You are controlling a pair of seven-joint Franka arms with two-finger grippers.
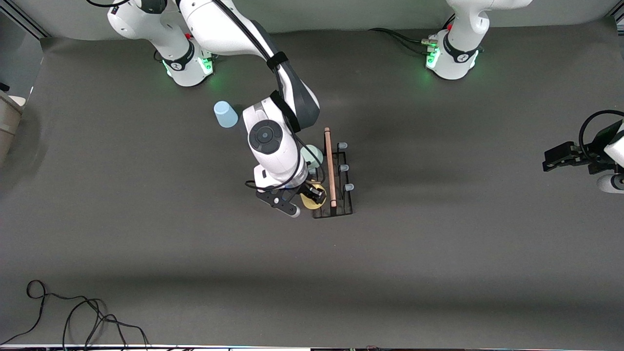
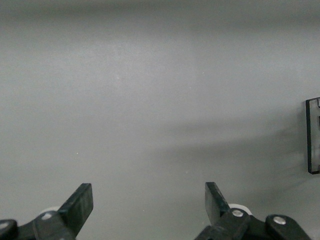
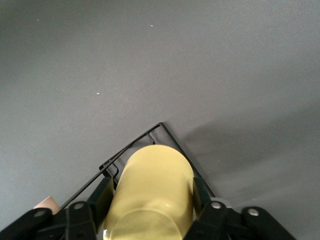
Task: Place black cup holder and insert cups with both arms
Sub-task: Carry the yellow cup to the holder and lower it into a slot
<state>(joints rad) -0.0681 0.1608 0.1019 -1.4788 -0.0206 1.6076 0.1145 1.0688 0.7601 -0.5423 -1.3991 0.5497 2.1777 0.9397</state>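
Note:
The black cup holder (image 1: 338, 211) stands mid-table, its wooden rod handle (image 1: 330, 165) on top. The yellow cup (image 1: 307, 201) rests on the holder's peg nearest the front camera, in the row toward the right arm's end. My right gripper (image 1: 314, 194) is opening around it; in the right wrist view its fingers (image 3: 101, 196) lie against the yellow cup (image 3: 155, 172) over the holder's wire corner (image 3: 134, 143). A grey-green cup (image 1: 312, 156) sits farther along that row, partly hidden by the arm. The light blue cup (image 1: 225, 114) stands on the table. My left gripper (image 1: 552, 161) (image 2: 149, 197) waits open and empty.
Three pale-tipped pegs (image 1: 344, 167) in the holder's other row are bare. A black cable (image 1: 73, 312) lies by the table edge nearest the front camera. A beige object (image 1: 7, 122) sits at the right arm's end. A dark frame edge (image 2: 312, 135) shows in the left wrist view.

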